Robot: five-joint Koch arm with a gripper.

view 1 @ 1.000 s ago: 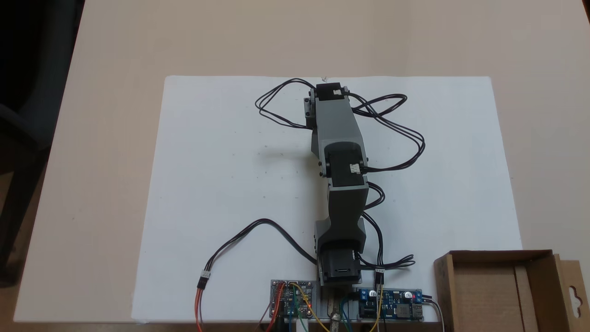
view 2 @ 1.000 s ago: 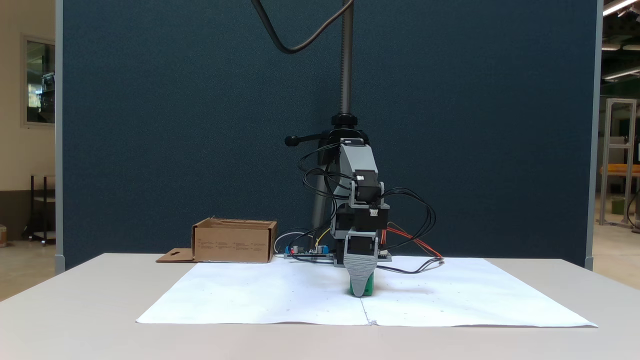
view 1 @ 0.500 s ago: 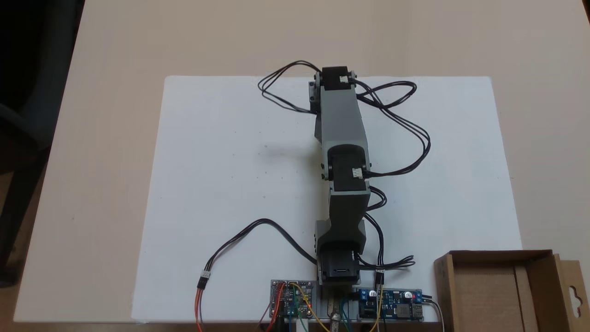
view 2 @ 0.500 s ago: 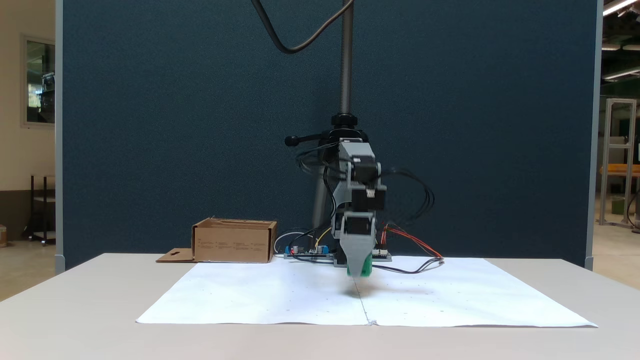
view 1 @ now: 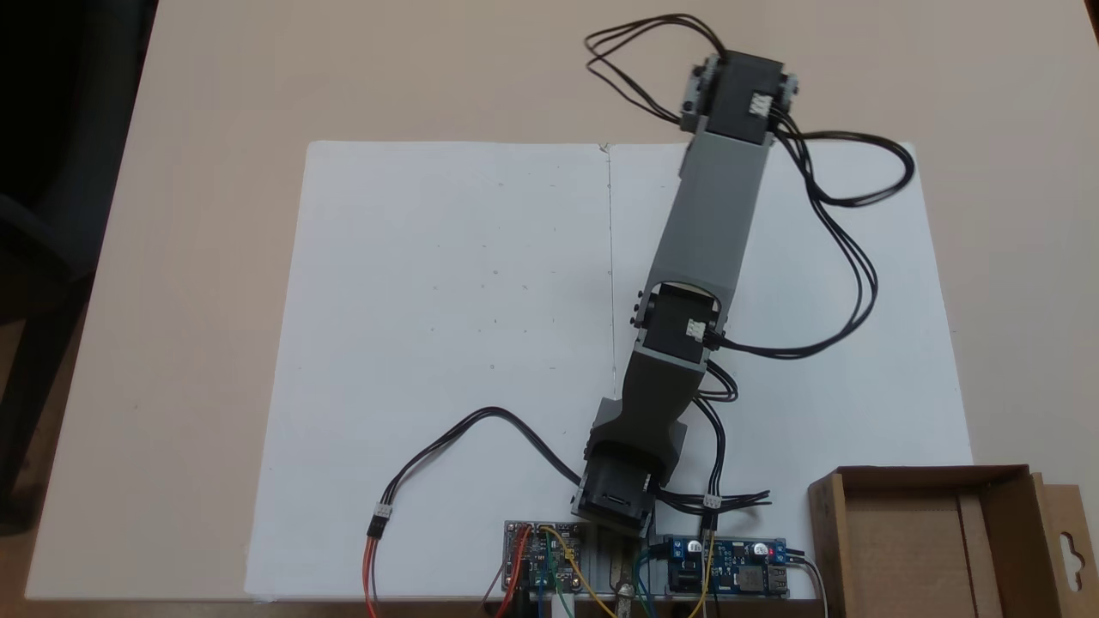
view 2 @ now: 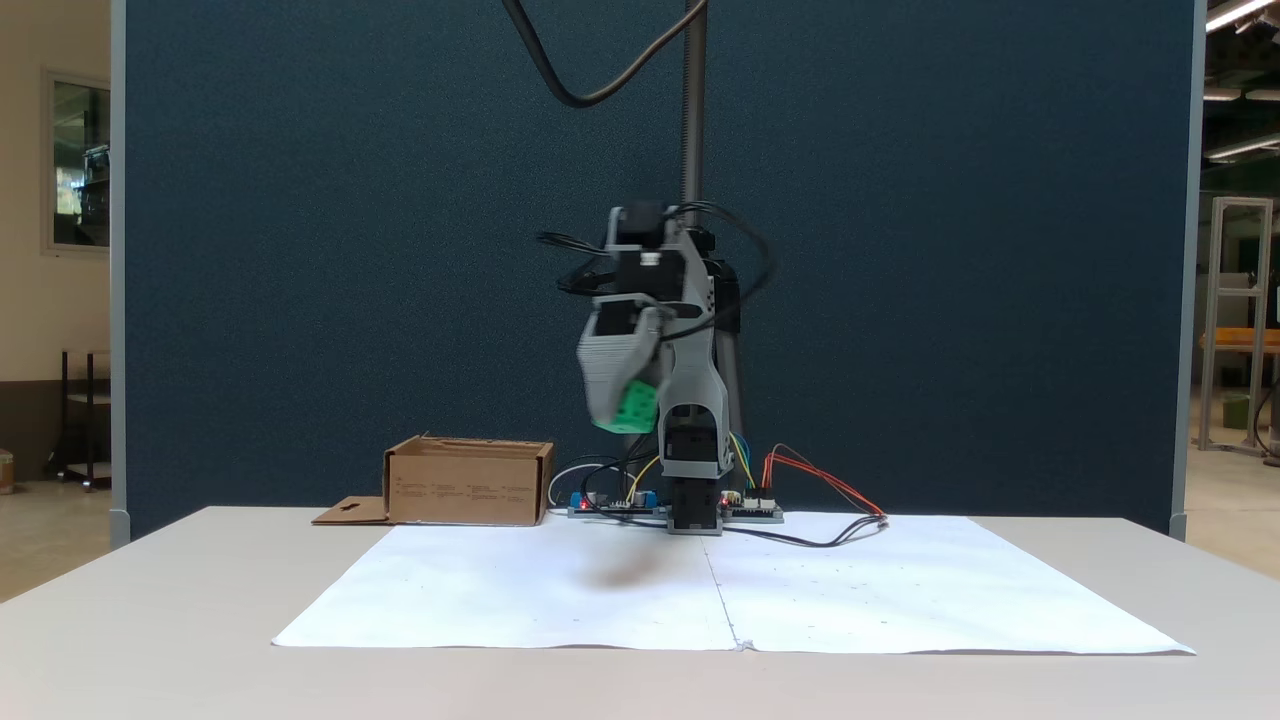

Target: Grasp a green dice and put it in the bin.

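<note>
The tool [view 2: 622,405] is clamped on the green dice [view 2: 634,408], which sits at its tip, tilted, high above the white paper [view 2: 520,590] on the worktop [view 2: 150,640]. A cube, it has no long axis. The bin [view 2: 468,483] stands lower, to the tool's left in this fixed view.

We can read no text; the bin [view 2: 468,483] carries small printed lines on its front wall, too tiny for us to make out.

A beige table [view 1: 197,257] carries a white paper sheet [view 1: 446,283] at its centre; the bin [view 2: 468,483] and circuit boards [view 1: 730,566] sit beside the arm's base.
</note>
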